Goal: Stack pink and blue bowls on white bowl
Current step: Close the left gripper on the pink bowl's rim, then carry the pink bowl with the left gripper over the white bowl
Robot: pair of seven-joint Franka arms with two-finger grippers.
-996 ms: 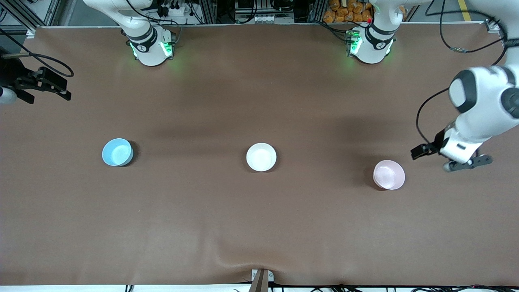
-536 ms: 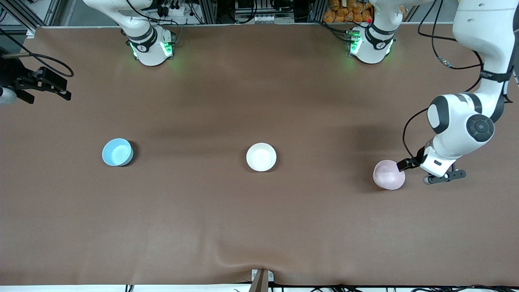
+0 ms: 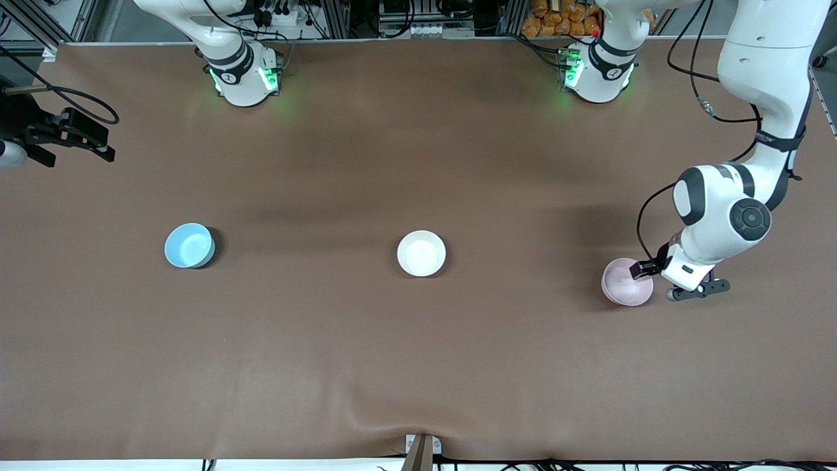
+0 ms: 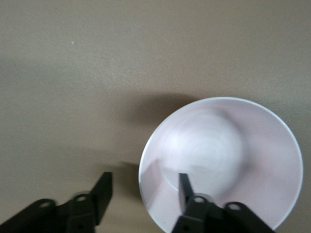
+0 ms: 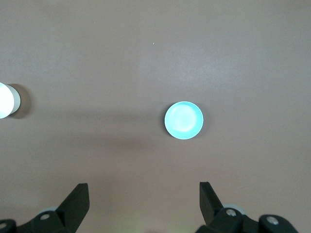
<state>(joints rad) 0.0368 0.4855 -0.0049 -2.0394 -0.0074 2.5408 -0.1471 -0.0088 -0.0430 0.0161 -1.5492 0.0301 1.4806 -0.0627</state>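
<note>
The pale pink bowl [image 3: 624, 282] sits toward the left arm's end of the table. My left gripper [image 3: 654, 278] is open at its rim. In the left wrist view one finger [image 4: 185, 187] is inside the pink bowl [image 4: 223, 155] and the other finger [image 4: 102, 191] is outside, so the left gripper [image 4: 144, 187] straddles the rim. The white bowl [image 3: 421, 253] sits mid-table. The sky-blue bowl [image 3: 189, 245] sits toward the right arm's end. My right gripper [image 3: 78, 140] waits open and empty, high over that end; the right wrist view shows the right gripper [image 5: 144, 194], the blue bowl [image 5: 183, 120] and the white bowl's edge [image 5: 4, 100].
The brown table cover [image 3: 418, 366] has a wrinkle near a small bracket [image 3: 422, 448] at the edge nearest the front camera. The two arm bases [image 3: 245, 75] [image 3: 598, 72] stand along the edge farthest from the front camera. All three bowls stand apart in a row.
My left arm has swung in and come down toward the pink bowl, and its open fingers now straddle the rim. The right arm and the bowls have not moved.
</note>
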